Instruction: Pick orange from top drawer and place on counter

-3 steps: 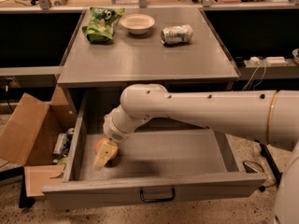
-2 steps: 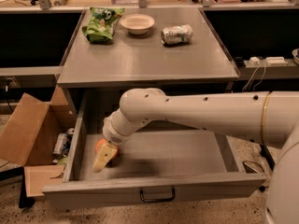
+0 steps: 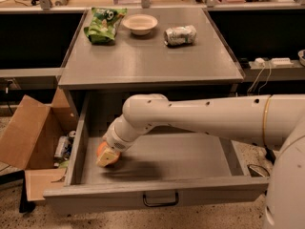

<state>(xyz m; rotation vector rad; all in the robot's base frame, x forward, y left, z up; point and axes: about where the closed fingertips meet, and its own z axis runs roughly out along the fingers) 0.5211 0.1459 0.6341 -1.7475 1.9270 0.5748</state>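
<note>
The top drawer (image 3: 200, 152) is pulled open under the counter (image 3: 152, 58), and its black wire handle (image 3: 160, 200) shows on the front panel. My gripper (image 3: 107, 158) reaches down into the drawer's front left corner, close to the left wall. The orange (image 3: 100, 150) shows as a small orange patch right at the gripper's left side, touching it and mostly hidden by it. My white arm (image 3: 205, 116) crosses over the drawer from the right.
On the counter lie a green snack bag (image 3: 104, 25), a white bowl (image 3: 140, 24) and a silver-and-green can (image 3: 180, 35) on its side. An open cardboard box (image 3: 33, 137) stands on the floor left of the drawer. A power strip (image 3: 274, 61) sits at the right.
The arm has lowered slightly over the drawer. The gripper stays in the front left corner, and a patch of the orange now shows at its left side.
</note>
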